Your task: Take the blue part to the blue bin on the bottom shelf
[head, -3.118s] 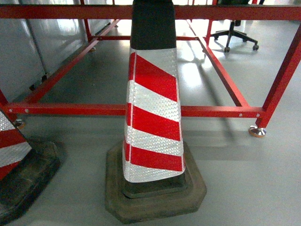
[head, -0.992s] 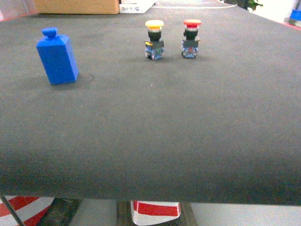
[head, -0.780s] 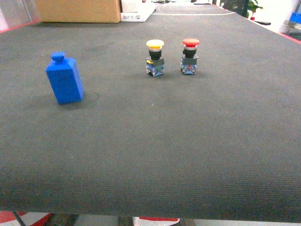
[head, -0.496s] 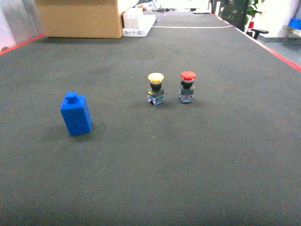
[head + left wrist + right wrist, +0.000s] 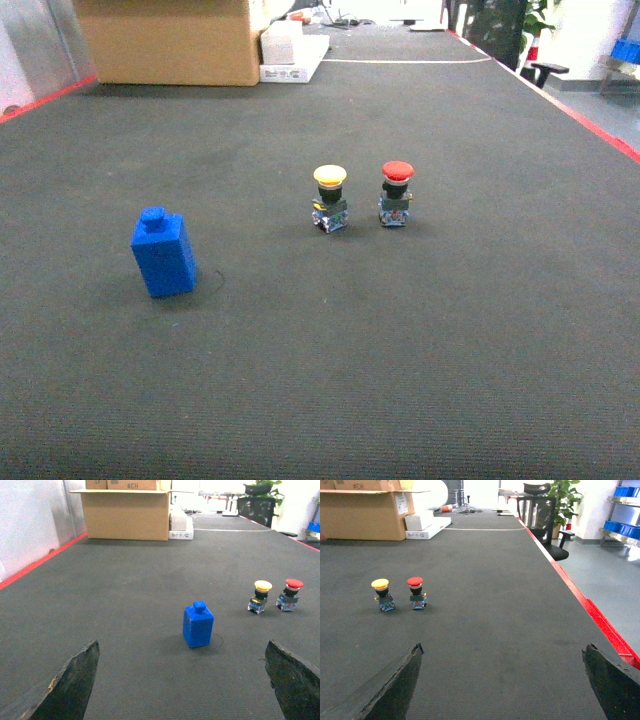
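**Both arms low over the bench, nothing held**

The red-capped button stands upright on the bench (image 5: 400, 350), just right of a yellow-capped button (image 5: 330, 198). A blue block (image 5: 163, 253) stands well to their left. The left fingers (image 5: 70, 685) and right fingers (image 5: 390, 690) are spread wide, grasping nothing.

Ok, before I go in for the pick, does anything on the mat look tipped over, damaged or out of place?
Nothing stands out. The blue block stands upright on the dark mat, well apart from the yellow button and the red button, which stand upright side by side. Both tools are open and clear of everything.
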### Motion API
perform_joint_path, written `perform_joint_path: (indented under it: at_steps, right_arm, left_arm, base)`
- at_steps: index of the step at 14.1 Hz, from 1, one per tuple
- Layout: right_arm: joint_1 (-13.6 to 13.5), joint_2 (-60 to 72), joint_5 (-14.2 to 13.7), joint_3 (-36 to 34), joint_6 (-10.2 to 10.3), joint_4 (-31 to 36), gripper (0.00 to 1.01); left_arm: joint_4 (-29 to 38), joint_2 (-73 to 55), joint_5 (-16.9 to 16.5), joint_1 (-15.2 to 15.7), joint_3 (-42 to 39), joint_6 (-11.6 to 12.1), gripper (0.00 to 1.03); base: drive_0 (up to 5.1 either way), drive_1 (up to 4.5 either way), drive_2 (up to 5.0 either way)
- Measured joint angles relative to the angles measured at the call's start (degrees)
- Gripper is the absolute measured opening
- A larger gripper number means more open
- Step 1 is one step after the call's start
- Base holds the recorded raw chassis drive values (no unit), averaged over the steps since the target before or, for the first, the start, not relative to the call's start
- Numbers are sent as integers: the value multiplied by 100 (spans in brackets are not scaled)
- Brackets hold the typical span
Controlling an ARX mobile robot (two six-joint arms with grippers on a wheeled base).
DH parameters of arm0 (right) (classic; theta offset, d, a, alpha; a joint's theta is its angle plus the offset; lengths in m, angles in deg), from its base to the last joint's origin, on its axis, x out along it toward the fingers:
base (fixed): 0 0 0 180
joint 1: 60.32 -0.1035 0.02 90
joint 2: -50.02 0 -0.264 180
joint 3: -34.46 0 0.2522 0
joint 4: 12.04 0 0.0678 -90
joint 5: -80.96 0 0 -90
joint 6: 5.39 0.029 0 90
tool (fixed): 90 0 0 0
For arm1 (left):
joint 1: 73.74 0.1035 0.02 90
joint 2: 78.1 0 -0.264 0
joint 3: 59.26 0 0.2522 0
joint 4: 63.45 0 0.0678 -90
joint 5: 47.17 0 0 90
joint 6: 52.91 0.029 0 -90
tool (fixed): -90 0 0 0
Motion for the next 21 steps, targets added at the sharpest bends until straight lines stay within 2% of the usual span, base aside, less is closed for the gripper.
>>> perform_joint_path:
  at_steps: [7, 8, 9, 11, 12, 13, 15, 16, 17, 18, 21]
  right_arm:
    - [0, 0, 0, 0, 0, 0, 98]
    - [0, 0, 0, 0, -2, 2, 98]
    - [0, 0, -4, 0, 4, -2, 98]
    - [0, 0, 0, 0, -2, -7, 98]
    - [0, 0, 0, 0, -2, -2, 98]
    - [0, 0, 0, 0, -2, 2, 98]
    - [0, 0, 0, 0, 0, 0, 98]
    - [0, 0, 0, 0, -2, 0, 98]
    - [0, 0, 2, 0, -2, -2, 98]
    - [0, 0, 0, 0, -2, 0, 98]
    - [0, 0, 0, 0, -2, -2, 98]
  left_arm:
    - [-4, 0, 4, 0, 0, -2, 98]
    - [-487, -94, 308, -109, 125, -94, 98]
    - [-1005, -752, 986, -485, 415, -236, 98]
    - [-396, -1561, 1346, -901, 437, -339, 98]
    - [140, -2142, 1322, -1071, 603, -481, 98]
    - [857, -3008, 1368, -1268, 883, -535, 98]
    - [2680, -5337, 1213, -1373, 1622, -619, 98]
    - [3259, -6413, 1174, -1390, 2065, -656, 98]
    - [3615, -7410, 1174, -1399, 2542, -654, 98]
    - [3681, -8070, 1158, -1403, 2879, -634, 98]
    - [3891, -9331, 1158, -1379, 3515, -529, 98]
  base:
    - [0, 0, 0]
    - [0, 0, 0]
    - [0, 0, 0]
    - [0, 0, 0]
    - [0, 0, 0]
    - [0, 0, 0]
    - [0, 0, 0]
    - [0, 0, 0]
    - [0, 0, 0]
    - [0, 0, 0]
    - [0, 0, 0]
